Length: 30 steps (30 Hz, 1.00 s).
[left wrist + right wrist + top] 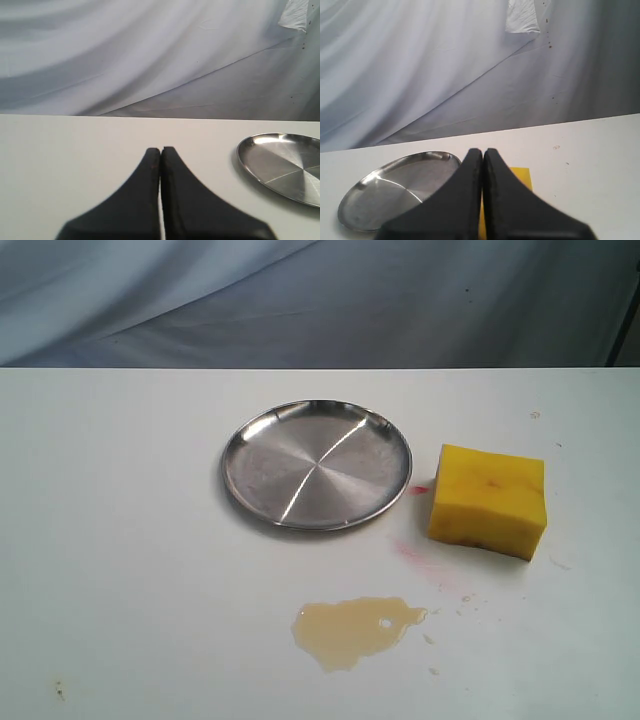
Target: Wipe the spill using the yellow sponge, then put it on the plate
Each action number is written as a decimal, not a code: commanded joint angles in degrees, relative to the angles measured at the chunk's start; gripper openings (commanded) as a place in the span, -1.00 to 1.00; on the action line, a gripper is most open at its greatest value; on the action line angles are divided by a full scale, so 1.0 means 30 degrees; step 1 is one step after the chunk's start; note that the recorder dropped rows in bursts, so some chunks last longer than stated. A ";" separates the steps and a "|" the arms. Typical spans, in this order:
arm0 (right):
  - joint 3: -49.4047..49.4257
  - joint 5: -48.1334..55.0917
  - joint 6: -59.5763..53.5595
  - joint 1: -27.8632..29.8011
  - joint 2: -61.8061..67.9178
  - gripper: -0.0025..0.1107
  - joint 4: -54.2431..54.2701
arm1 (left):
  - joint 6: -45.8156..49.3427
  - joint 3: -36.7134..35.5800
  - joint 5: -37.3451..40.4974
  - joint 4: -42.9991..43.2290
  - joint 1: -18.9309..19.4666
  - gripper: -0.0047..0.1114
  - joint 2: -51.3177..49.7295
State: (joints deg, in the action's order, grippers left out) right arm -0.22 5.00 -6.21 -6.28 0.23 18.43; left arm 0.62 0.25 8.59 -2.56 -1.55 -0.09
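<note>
Exterior view. The plate [316, 465] lay flat on the white bench [120, 540] with nothing on it. The yellow sponge [488, 498] rested on the bench at 3 o'clock from the plate, near its rim but not touching it. The spill [352, 630] sat at 6 o'clock from the plate and well apart from it, a thin tan puddle with 1 small bare spot inside it. From the spill, the yellow sponge lay between 1 and 2 o'clock, clear of the liquid. There were 2 pink-red smears [420, 489] on the bench, 1 between plate and sponge and 1 nearer the spill. A grey cloth [300, 300] hung behind the bench at 12 o'clock.

Left wrist view. My left fingers [155, 160] were clenched tip to tip, grasping nothing, above bare bench. Part of the plate [280, 167] showed off to 1 side of them.

Right wrist view. My right fingers [476, 162] were likewise clenched on nothing. The plate [395, 190] lay beyond them, and a corner of the yellow sponge [522, 176] showed past them, the rest hidden behind the fingers.
</note>
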 commanded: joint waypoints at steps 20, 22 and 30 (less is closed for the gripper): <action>-0.2613 -0.4630 0.0052 0.0011 -0.0077 -0.96 -0.2806 | -0.0013 -0.0084 -0.0078 0.0012 -0.0016 -0.89 0.0031; -0.2997 -0.4630 0.0052 0.0011 -0.0077 -0.96 -0.3049 | -0.0013 -0.0084 -0.0078 0.0012 -0.0016 -0.89 0.0031; -0.3314 -0.4607 0.0052 0.0011 -0.0077 -0.96 -0.3096 | -0.0060 -0.0084 -0.0078 0.0012 -0.0016 -0.89 0.0031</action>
State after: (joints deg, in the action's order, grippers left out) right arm -9.77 -8.69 -5.82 -6.28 0.23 10.07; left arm 0.62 0.25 8.59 -2.56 -1.55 -0.09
